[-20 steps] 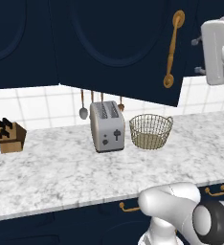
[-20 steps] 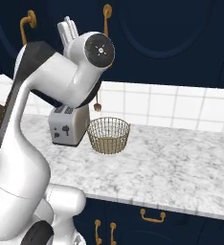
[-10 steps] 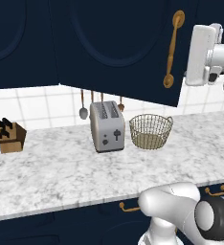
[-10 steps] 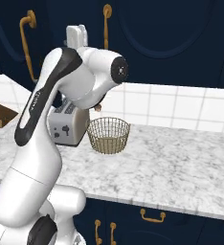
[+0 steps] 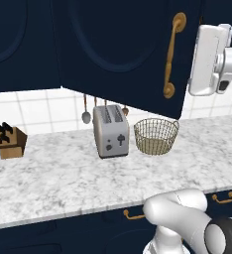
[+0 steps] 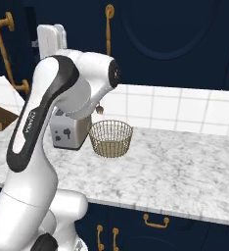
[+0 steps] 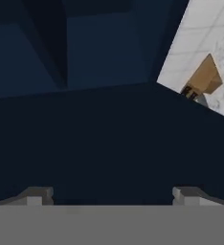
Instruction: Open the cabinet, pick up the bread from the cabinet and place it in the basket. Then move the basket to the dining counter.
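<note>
The cabinet (image 5: 123, 54) door hangs swung out over the marbled desk (image 5: 63, 173), brass handle (image 5: 171, 54) at its right edge. The claw (image 7: 111, 194) is up high by that door, its fingertips (image 7: 37, 195) spread wide with nothing between them, just dark navy panel right in front. The basket (image 5: 156, 136) sits on the desk just beside the toaster (image 5: 110, 131), looks empty. The knife block (image 5: 9, 141) is off at the far left. Can't spot the bread anywhere.

arm raised high, wrist upright — tool (image 7: 112, 195) with its fingers spread wide apart, holding nothing
</note>
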